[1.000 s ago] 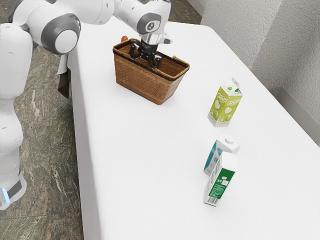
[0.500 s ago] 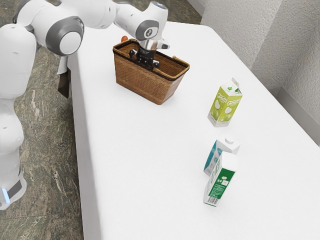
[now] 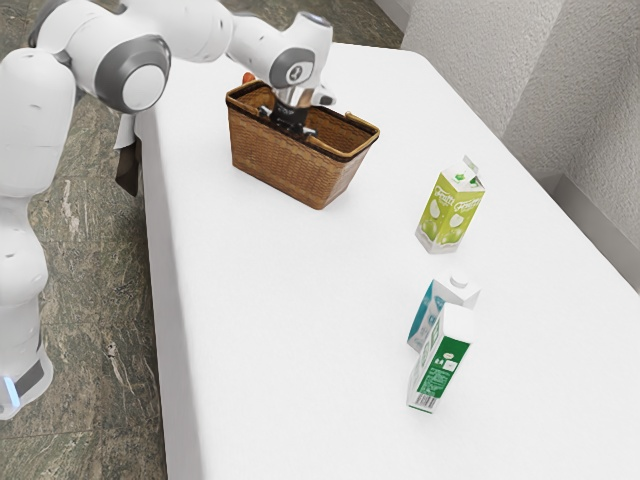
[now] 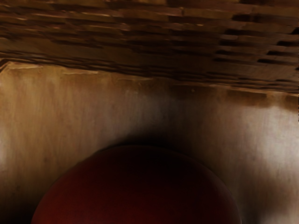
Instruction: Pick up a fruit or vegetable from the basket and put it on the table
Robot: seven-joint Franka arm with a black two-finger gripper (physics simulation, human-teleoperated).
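End effector [image 3: 289,129] lowered into the basket [image 3: 290,172], grip impossible to tell; dark red, rounded produce [image 4: 138,186] directly beneath it. Reaching looks nearly done; lifting out and placing on the tabletop [image 3: 290,310] remain.

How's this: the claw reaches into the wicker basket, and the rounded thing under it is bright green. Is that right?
Not quite: the wrist view shows that the rounded thing is dark red, not green. The claw does reach into the wicker basket.

Arm [image 3: 293,68] — down in wicker basket [image 3: 285,160]
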